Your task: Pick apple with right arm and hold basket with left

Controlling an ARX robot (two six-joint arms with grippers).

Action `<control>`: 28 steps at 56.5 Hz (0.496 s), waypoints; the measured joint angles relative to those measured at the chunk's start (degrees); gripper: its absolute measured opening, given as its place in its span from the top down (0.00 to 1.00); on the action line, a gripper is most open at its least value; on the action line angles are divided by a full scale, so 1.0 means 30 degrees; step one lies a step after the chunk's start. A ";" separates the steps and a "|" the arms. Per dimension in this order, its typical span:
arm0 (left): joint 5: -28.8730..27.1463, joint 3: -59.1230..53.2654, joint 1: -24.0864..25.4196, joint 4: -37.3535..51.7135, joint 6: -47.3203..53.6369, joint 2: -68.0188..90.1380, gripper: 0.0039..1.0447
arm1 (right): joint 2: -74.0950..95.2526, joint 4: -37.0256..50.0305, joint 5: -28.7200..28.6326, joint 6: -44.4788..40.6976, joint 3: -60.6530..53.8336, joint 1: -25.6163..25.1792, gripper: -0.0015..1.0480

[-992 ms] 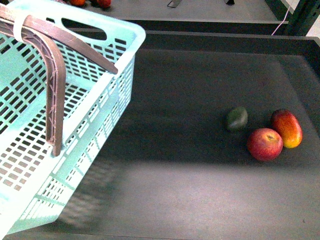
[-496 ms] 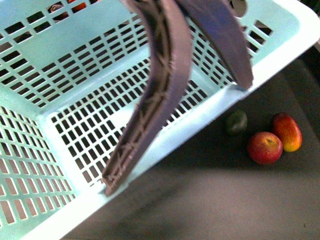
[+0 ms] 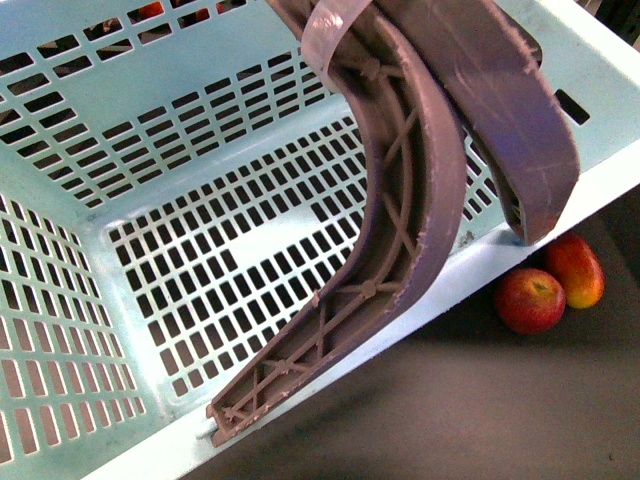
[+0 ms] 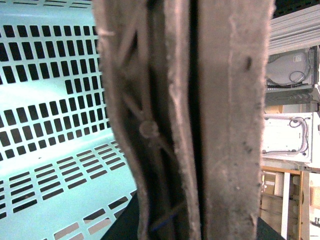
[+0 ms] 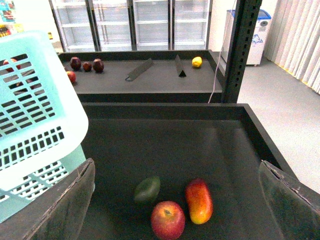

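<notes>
Basket (image 3: 600, 60): tilted, fills most of my front view, cut off at the left and top.
Handles (image 3: 420, 200): both lie together and block my left wrist view.
Left fingers: hidden from me; I cannot tell their state.
Right fingers (image 5: 175, 167): spread wide with nothing between them, above the fruit.
Apple (image 3: 530, 300): on the desk (image 5: 175, 135), just beside the basket's rim and touching the red-yellow fruit (image 5: 199, 201).
Green fruit (image 5: 147, 189): I see it in the right wrist view only.
Desk: dark, matte, with raised edges.
Room: glass-door fridges (image 5: 135, 20) behind a second fruit counter (image 5: 150, 80).
</notes>
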 joint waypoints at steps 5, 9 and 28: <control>0.0066 0.0000 -0.0007 0.0000 0.0000 0.0000 0.85 | 0.0000 0.0000 0.0000 0.0000 0.0000 0.0000 0.08; 0.0058 0.0000 0.0000 0.0000 0.0000 0.0000 0.85 | 0.0095 -0.0124 0.0321 0.0007 0.0044 0.0073 0.08; 0.0051 0.0066 0.0000 0.0000 0.0051 0.0000 0.85 | 0.6222 -0.4830 0.5450 -0.0408 0.2448 0.0204 0.08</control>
